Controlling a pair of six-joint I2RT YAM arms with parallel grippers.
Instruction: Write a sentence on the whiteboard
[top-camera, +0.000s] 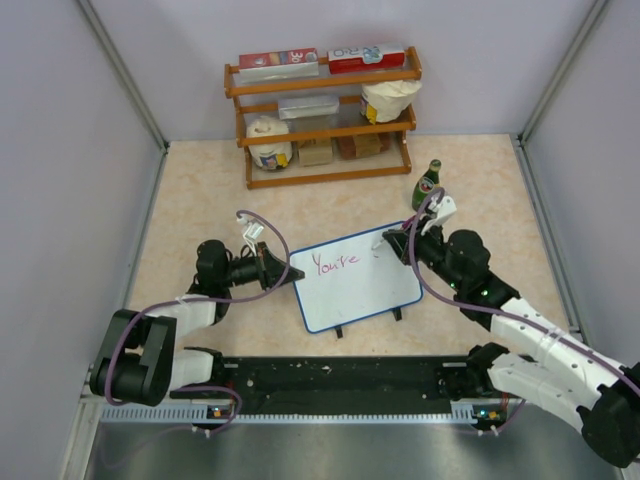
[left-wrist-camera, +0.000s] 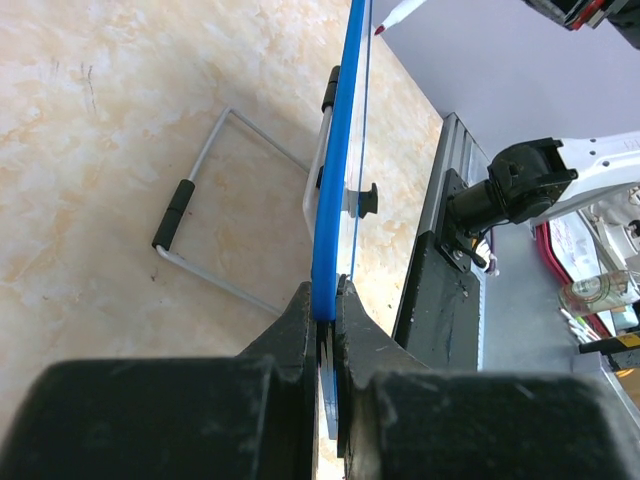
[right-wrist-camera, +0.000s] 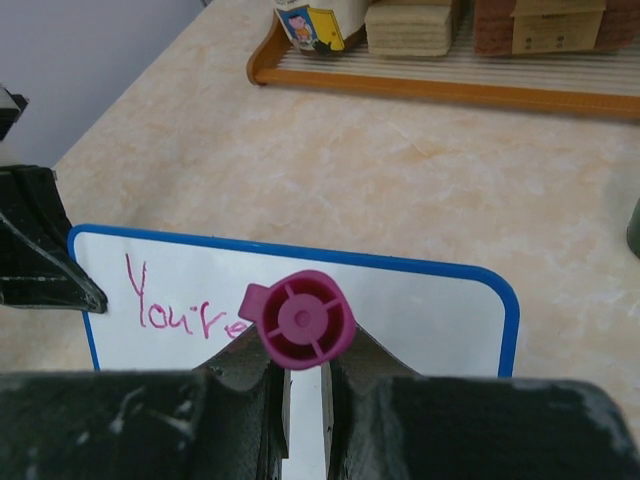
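Note:
The whiteboard (top-camera: 360, 285), white with a blue frame, stands tilted on small black feet at the table's middle. "You're" is written on it in pink (right-wrist-camera: 185, 305). My left gripper (top-camera: 283, 272) is shut on the board's left edge; the left wrist view shows the jaws (left-wrist-camera: 328, 300) pinching the blue frame (left-wrist-camera: 335, 180). My right gripper (top-camera: 402, 243) is at the board's upper right and shut on a marker. The right wrist view shows the marker's magenta end cap (right-wrist-camera: 300, 316) between the jaws (right-wrist-camera: 305, 352), over the board (right-wrist-camera: 430, 310). The marker's tip (left-wrist-camera: 390, 18) is at the board face.
A wooden shelf (top-camera: 325, 120) with boxes and jars stands at the back. A green bottle (top-camera: 427, 186) stands just behind my right gripper. A bent wire stand (left-wrist-camera: 195, 215) lies under the board. A black rail (top-camera: 340, 380) runs along the near edge. Grey walls close both sides.

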